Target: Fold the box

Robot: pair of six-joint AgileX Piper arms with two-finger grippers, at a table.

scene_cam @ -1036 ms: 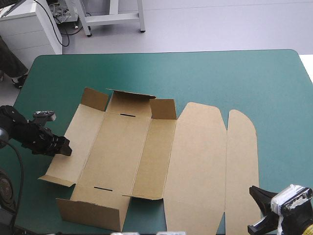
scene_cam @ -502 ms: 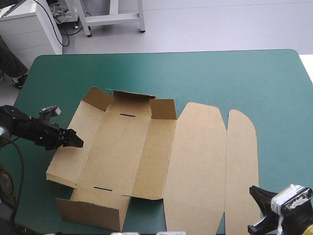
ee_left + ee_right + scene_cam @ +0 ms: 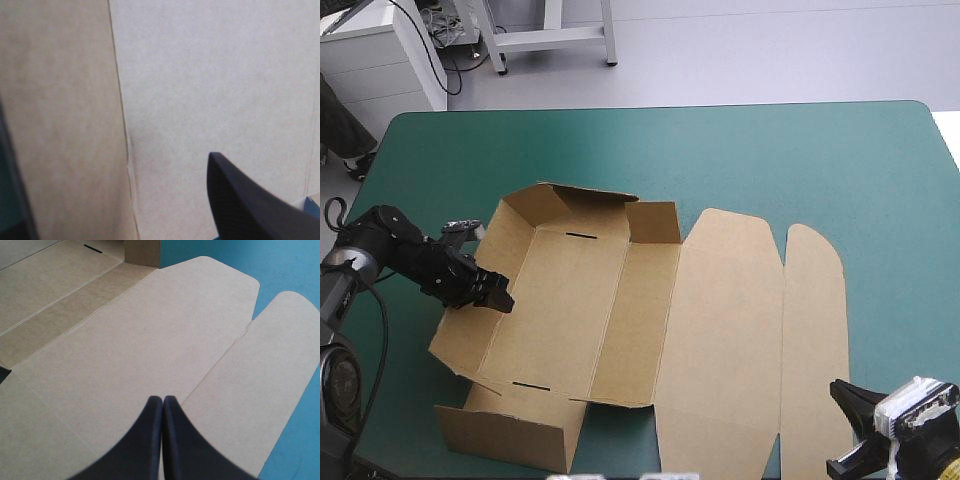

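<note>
- Box [image 3: 620,300]: creased matte brown board; left wall tilted up, round-cornered lid flat.
- Left gripper [image 3: 496,297]: fingers spread, gripping nothing.
- Right gripper [image 3: 162,405]: fingers together, empty.

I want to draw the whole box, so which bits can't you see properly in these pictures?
High view: the near end of the lid runs off the bottom edge.
High view: the left end effector covers part of the raised left wall of the box.
Left wrist view: board fills nearly everything; which panels is unclear.
Right wrist view: the right end effector hides the lid under it.
</note>
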